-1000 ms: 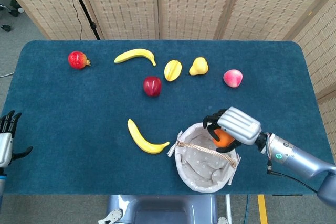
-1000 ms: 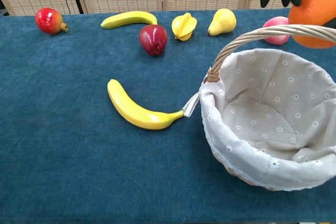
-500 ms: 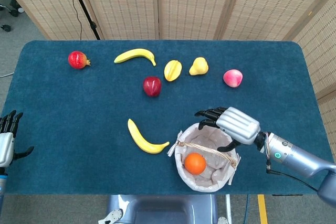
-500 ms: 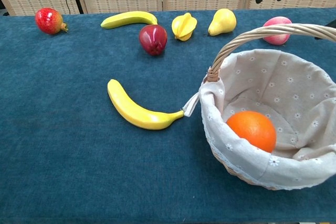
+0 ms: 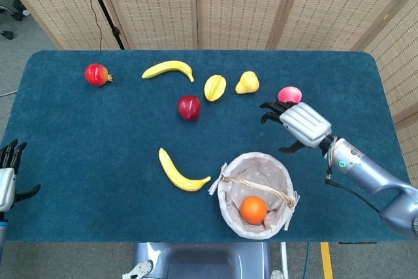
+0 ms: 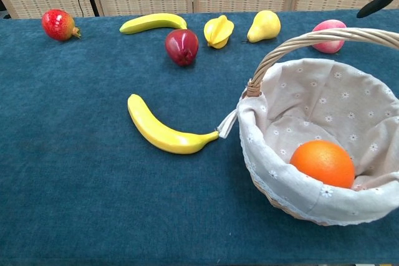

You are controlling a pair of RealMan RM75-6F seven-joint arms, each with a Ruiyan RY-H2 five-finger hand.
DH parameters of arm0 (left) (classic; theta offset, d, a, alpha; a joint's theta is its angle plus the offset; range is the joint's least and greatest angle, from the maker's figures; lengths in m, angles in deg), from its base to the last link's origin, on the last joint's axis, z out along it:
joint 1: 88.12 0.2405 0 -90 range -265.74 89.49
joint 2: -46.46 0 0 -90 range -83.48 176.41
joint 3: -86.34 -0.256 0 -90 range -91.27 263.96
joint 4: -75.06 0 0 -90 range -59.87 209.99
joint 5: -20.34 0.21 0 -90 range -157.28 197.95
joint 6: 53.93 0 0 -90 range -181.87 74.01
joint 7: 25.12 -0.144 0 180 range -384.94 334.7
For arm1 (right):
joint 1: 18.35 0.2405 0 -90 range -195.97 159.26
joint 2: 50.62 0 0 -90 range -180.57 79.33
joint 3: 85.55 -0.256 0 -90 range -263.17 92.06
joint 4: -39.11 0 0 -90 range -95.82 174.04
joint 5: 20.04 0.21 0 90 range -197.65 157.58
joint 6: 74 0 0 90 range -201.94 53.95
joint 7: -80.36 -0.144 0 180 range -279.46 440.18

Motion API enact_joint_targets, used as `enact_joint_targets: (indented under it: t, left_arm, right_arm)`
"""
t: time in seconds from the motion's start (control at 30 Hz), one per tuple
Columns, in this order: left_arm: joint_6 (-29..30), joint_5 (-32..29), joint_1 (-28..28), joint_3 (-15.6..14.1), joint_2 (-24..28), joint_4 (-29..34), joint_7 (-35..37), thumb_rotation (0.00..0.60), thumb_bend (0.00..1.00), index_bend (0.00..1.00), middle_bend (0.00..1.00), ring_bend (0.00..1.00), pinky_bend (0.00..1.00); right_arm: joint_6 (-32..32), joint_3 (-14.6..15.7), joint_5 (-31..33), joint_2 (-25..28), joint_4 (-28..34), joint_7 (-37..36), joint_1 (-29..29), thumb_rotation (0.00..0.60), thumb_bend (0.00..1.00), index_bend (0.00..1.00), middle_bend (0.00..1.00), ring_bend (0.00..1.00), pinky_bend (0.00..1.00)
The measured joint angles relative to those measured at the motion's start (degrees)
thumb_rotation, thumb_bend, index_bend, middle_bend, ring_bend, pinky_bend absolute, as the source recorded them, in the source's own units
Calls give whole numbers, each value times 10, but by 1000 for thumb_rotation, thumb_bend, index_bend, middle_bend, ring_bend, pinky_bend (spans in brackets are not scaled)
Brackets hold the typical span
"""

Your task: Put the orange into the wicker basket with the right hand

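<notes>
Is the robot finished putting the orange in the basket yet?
Looks finished. The orange lies inside the basket, on the cloth lining under the handle. The right hand holds nothing; its fingers are spread, and it hangs above the table beyond the basket, near the peach. The left hand sits idle at the table's edge. Nothing seems left to do.

The orange (image 5: 253, 210) is round, bright and whole, and it lies inside the wicker basket (image 5: 230, 212), on the cloth bottom toward the near side. The basket is round, lined with pale cloth printed with small flowers, and stands upright on the blue table near the front edge. Its woven handle (image 6: 293, 45) arches across the opening above the fruit.
</notes>
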Motion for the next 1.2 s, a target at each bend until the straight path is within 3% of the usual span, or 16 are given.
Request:
enact_joint_targets:
  t: [0.2,0.43,0.63,0.87,1.2]
  left_arm:
    - [15,4,11,-4,9,6,-3,600,153,87,0,0,0]
    - [37,7,26,-7,25,12,-5,600,152,89,0,0,0]
    - [52,17,36,-12,32,17,-6,600,156,91,0,0,0]
    - [67,28,45,-17,36,19,-2,600,152,91,0,0,0]
    - [98,51,60,-25,40,17,5,600,153,91,0,0,0]
  right_arm:
    - [17,-10,49,-53,-92,49,-12,600,13,319,142,202,280]
    - [-33,-11,101,-50,-113,99,-84,600,34,329,142,201,280]
    - [-95,-5,140,-16,-78,130,-158,600,43,344,149,202,280]
    - [-191,7,159,29,8,173,-248,600,50,350,150,203,280]
    - [-297,44,164,32,54,207,-371,600,50,356,151,203,280]
